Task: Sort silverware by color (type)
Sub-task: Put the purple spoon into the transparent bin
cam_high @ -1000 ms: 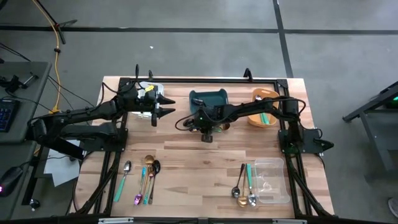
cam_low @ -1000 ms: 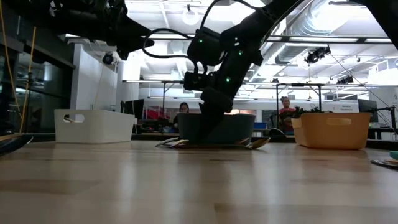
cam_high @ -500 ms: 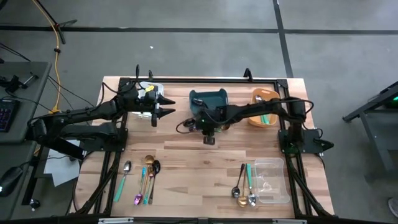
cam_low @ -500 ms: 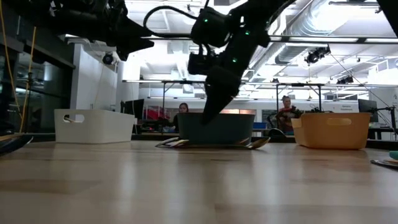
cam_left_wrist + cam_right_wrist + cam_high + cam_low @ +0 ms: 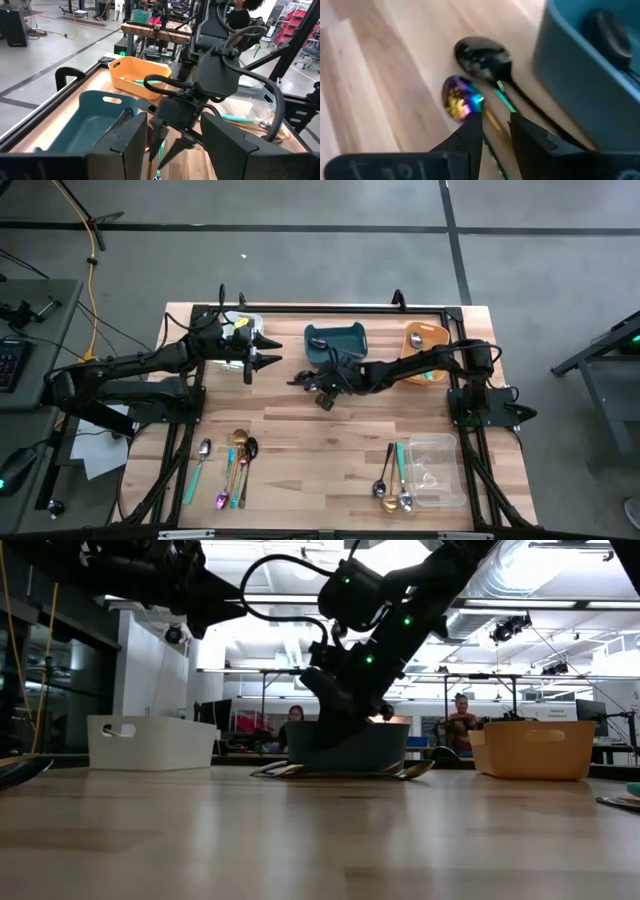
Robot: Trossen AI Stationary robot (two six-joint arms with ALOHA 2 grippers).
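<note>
Two arms, high view: the left gripper (image 5: 266, 350) is hanging above the table (image 5: 310, 445) beside the white bin (image 5: 243, 321), its jaws spread wide with nothing between them. The right gripper (image 5: 320, 390) is reaching across to just in front of the teal bin (image 5: 335, 340).
Silverware, high view: one group (image 5: 230, 465) is lying near the front left edge, and another group (image 5: 393, 480) is lying just beside the clear bin (image 5: 437, 472). The orange bin (image 5: 425, 350) is standing at the back right.
Low view: the right gripper (image 5: 325, 730) is hanging in front of the teal bin (image 5: 350, 745), above some flat pieces (image 5: 340, 770) lying on the wood.
Left wrist view: the left gripper (image 5: 175, 145) is pointing at the right arm.
Right wrist view: the right gripper (image 5: 495, 132) is lying close to an iridescent spoon (image 5: 462, 104), a black spoon (image 5: 481, 55) next to it. Thin handles are running into the gripper.
Right tool state: I cannot tell if it is pinching a handle.
</note>
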